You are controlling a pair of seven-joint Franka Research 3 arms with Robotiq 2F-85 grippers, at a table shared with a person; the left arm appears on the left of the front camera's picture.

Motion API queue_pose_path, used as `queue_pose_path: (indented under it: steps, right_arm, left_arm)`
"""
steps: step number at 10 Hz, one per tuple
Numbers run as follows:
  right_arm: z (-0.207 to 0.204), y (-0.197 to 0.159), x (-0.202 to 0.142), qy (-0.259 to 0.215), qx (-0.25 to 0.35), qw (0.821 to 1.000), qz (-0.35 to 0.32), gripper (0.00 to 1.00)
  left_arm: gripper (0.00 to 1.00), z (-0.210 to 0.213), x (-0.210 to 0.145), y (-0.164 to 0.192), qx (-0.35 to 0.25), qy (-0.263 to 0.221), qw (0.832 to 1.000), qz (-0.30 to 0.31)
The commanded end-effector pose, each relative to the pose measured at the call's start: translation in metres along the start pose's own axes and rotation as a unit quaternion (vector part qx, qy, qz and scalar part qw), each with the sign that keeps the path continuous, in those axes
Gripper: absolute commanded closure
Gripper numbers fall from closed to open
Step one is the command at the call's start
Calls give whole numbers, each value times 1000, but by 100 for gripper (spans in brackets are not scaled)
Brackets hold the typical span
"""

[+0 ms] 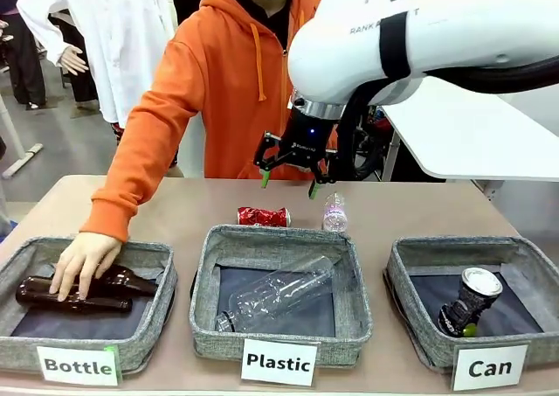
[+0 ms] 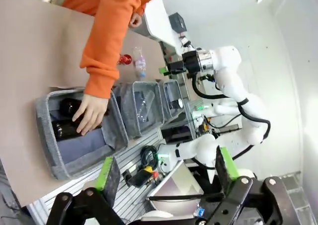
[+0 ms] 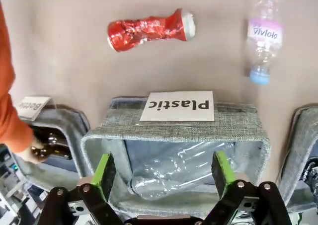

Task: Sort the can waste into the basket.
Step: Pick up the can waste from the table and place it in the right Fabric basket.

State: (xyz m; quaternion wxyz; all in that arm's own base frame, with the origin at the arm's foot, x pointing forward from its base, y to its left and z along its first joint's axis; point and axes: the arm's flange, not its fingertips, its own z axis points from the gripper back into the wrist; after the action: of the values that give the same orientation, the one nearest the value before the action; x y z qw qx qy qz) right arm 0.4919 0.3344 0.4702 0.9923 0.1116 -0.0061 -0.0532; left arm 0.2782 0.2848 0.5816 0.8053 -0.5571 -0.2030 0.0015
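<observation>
Right tool [image 1: 288, 184]: green-padded jaws spread wide, nothing between them. It hangs above the far half of the desk [image 1: 175, 208], over the far side of the "Plastic" basket. It touches nothing.

Left tool [image 2: 165, 169]: jaws spread, empty. In its own wrist view it is raised, off the desk end by the "Bottle" basket [image 1: 148, 343].

Can waste, item one: the crushed red can lies on its side on the bare desk, just behind the far rim of the "Plastic" basket [image 1: 205, 326]. It is outside every basket. The small clear plastic bottle, with a pale purple label and blue cap, lies near it on the robot's right, apart from it.

Can waste, item two: the black can [image 1: 470, 302] with silver top lies tilted inside the "Can" basket [image 1: 463, 242], leaning towards the back right corner.

"Can" basket: grey woven fabric, dark lining, at the robot's right end of the row of three, white label at the front.

"Plastic" basket: middle of the row; one large clear plastic bottle [image 1: 275, 295] lies slantwise in it.

"Bottle" basket: robot's left end; brown glass bottles [image 1: 113, 291] lie inside. A person in an orange hooded top stands at the far side, and the person's hand [image 1: 83, 260] rests on those bottles.
</observation>
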Motion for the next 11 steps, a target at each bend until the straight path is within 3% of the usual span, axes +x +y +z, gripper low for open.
queue_pose_path:
  steps: [1,4,6,7,8,9,11]
  right_arm:
    - [13,-9,-4,-6,21,1000,10,0]
    - [9,-3,1,-7,4,1000,0,0]
    - [8,-4,15,-17,-19,999,21,0]
    - [6,0,23,-13,-22,998,52,0]
    - [2,6,34,-12,-28,997,74,0]
    - [-5,12,48,-13,-42,994,99,0]
    - [-22,20,78,5,-64,988,137,0]
  left_arm:
    - [0,-44,-1,-8,-18,37,999,-18]
    - [0,-182,-35,-9,-38,184,982,-22]
    - [0,-248,-63,6,-32,255,966,14]
    - [0,-272,-77,13,0,255,967,18]
    - [0,-294,-83,22,53,226,973,12]
    - [0,-269,-72,12,-30,260,965,14]
    - [0,-269,-72,12,-30,260,965,14]
